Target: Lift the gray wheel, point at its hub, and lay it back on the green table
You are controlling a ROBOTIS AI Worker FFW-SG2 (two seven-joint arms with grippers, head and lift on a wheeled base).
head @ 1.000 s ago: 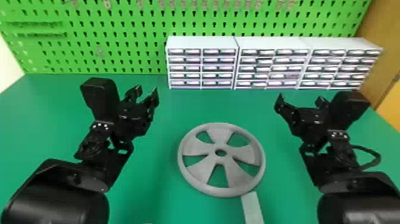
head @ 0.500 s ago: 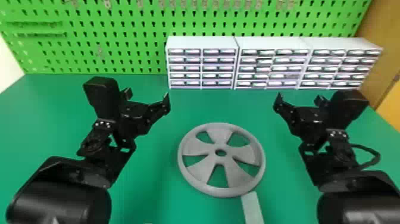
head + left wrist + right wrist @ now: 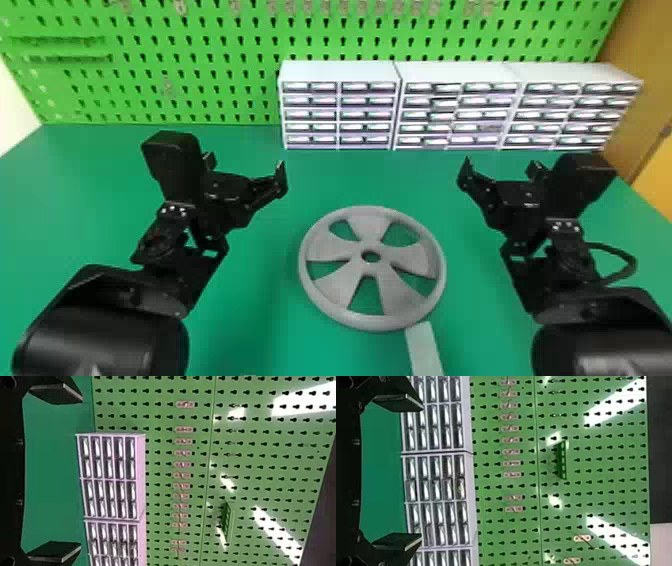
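On your flat green table (image 3: pixel 75 200), well in from its far edge, the round, spoked gray wheel (image 3: pixel 410 257) lies flat, nearer you than and midway between your black two-fingered left gripper (image 3: pixel 245 167) and right gripper (image 3: pixel 501 166), both spread open.

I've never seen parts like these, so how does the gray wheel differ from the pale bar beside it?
The wheel is round; the bar is straight and narrow. The wheel has a center hole and wide openings; the bar's visible part is unbroken. Both lie on the green table.
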